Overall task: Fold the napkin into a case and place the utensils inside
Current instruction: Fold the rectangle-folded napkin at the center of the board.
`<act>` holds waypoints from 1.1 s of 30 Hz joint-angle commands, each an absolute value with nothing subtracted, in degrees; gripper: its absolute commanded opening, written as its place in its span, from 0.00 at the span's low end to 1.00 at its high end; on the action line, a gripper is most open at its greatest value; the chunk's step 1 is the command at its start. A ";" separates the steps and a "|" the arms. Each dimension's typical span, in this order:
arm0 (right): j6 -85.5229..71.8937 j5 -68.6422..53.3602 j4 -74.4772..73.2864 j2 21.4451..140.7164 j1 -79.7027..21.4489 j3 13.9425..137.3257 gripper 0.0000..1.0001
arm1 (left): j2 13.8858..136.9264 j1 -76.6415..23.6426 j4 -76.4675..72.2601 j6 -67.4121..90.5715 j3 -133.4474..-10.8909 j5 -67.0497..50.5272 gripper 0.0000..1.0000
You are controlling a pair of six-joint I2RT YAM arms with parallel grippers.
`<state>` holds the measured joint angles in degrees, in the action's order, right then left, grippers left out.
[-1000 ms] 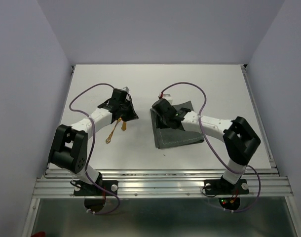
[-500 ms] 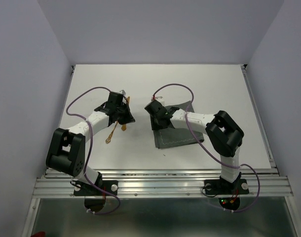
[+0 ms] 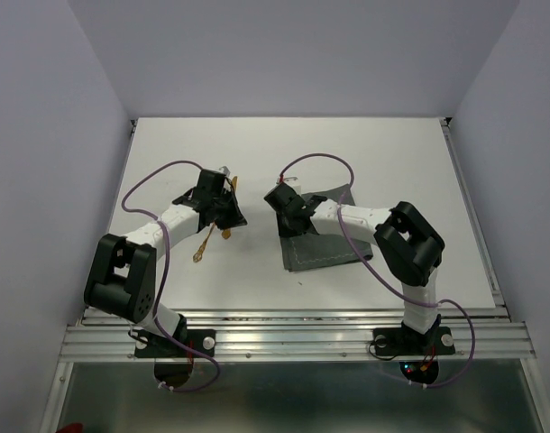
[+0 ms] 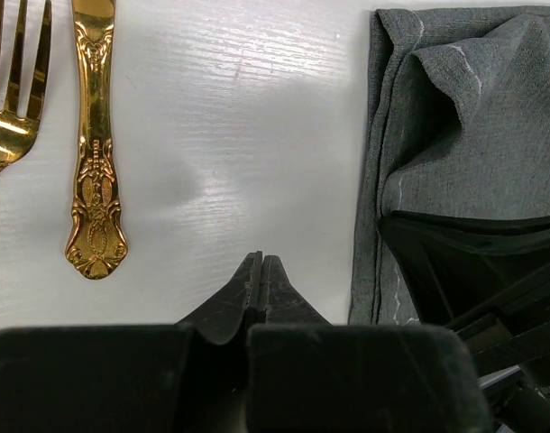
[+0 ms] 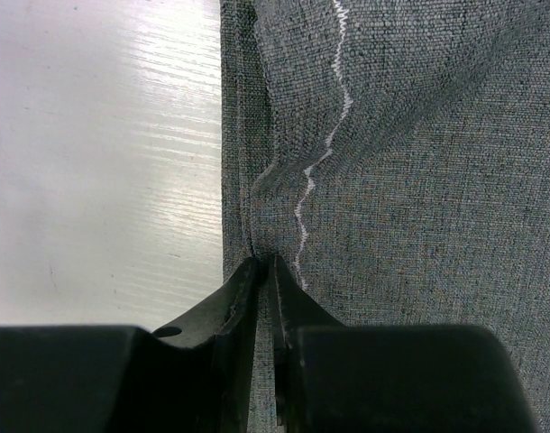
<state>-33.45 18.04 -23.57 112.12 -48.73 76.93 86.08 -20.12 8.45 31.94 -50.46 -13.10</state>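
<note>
Shifted left since a second ago, my right gripper (image 5: 264,263) pinches the napkin (image 5: 410,180) edge, my left gripper (image 4: 261,262) pressed together near the utensils (image 4: 95,180).

The left claw (image 4: 262,271), tips pressed together, points at bare tabletop (image 4: 239,135) between two gold utensils (image 4: 93,144) and the rumpled grey napkin (image 4: 455,117).

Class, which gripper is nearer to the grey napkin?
Right. The right gripper is on the napkin, pinching its folded edge. The left gripper is shut over bare table beside it, between it and the gold utensils.
</note>
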 commanded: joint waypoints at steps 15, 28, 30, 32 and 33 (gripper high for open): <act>-33.57 17.40 -21.88 113.20 -49.13 77.17 0.24 | 83.50 -19.78 7.56 30.76 -49.75 -13.89 0.00; -33.31 18.98 -23.20 111.01 -49.13 78.40 0.01 | 83.32 -19.78 7.38 30.76 -49.57 -13.71 0.00; -33.14 18.99 -23.03 109.69 -49.13 78.22 0.01 | 83.23 -19.78 7.29 30.76 -49.57 -13.62 0.00; -33.05 18.90 -22.76 108.81 -49.13 78.05 0.01 | 83.23 -19.78 7.38 30.76 -49.66 -13.62 0.00; -32.96 18.64 -22.15 107.94 -49.13 77.70 0.01 | 83.23 -19.78 7.38 30.76 -49.66 -13.62 0.00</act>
